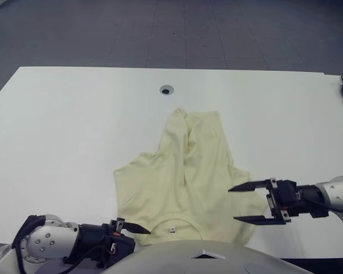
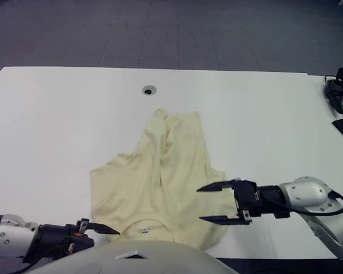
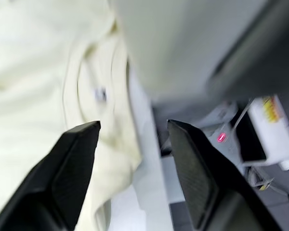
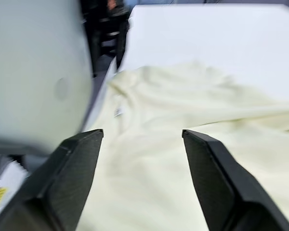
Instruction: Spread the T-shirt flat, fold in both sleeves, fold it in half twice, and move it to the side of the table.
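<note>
A pale yellow T-shirt [image 1: 186, 177] lies rumpled on the white table [image 1: 63, 125], its collar [image 1: 172, 225] at the near edge and its body bunched into a narrow fold toward the far side. My right gripper [image 1: 248, 204] hovers open over the shirt's near right corner, fingers pointing left. At the near left edge my left gripper [image 1: 138, 229] points at the shirt's shoulder beside the collar; the left wrist view shows its fingers [image 3: 77, 168] spread apart over the collar [image 3: 94, 91]. The right wrist view shows the shirt [image 4: 183, 144] between the open fingers [image 4: 77, 173].
A small round hole [image 1: 166, 89] sits in the table beyond the shirt. Black cables and gear [image 2: 340, 91] lie at the far right edge. Bare tabletop stretches to both sides of the shirt.
</note>
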### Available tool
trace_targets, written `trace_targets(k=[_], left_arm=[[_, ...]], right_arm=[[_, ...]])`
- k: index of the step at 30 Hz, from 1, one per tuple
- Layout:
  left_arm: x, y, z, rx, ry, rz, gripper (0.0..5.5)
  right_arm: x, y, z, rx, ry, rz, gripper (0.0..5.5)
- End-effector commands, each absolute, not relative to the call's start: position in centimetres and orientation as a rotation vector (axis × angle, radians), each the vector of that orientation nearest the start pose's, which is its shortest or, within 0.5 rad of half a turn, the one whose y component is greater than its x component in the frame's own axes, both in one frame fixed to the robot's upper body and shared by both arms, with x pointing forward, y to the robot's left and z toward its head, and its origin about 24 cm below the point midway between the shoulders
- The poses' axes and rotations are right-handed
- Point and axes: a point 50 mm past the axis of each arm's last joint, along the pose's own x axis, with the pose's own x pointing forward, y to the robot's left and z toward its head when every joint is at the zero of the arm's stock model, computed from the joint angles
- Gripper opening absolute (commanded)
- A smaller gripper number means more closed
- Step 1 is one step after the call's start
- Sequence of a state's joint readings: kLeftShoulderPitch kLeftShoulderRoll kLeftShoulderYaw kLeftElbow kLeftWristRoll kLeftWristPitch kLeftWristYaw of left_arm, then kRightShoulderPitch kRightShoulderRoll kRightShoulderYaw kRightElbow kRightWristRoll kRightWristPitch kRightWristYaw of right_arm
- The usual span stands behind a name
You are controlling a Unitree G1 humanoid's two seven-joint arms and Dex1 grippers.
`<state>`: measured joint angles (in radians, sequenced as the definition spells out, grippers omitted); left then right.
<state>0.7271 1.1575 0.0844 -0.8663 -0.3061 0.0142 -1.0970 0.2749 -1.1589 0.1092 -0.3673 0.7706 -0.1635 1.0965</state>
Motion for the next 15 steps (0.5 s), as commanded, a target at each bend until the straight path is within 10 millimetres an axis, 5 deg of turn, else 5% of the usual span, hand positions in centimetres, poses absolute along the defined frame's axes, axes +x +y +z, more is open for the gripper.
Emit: trace_targets(k=[1, 5, 9, 15], left_arm=[[13.5, 19.1, 14.7, 0.561, 0.206, -1.456, 3.27], [18.1, 19.4, 14.9, 0.785, 0.111, -1.279, 3.91], [22.1, 17.2, 12.1, 1.07, 0.027, -1.116, 4.5], [25.5, 12.6, 8.7, 1.071, -0.066, -1.085, 5.38]], right_arm=[[21.1, -21.2, 12.1, -0.426, 0.008, 1.214, 3.81], [25.7, -21.0, 11.3, -0.676, -0.022, 1.032, 4.42], [29.5, -20.9, 10.2, -0.959, -0.021, 0.93, 4.99], [33.3, -21.0, 10.0, -1.182, -0.01, 0.889, 5.4]])
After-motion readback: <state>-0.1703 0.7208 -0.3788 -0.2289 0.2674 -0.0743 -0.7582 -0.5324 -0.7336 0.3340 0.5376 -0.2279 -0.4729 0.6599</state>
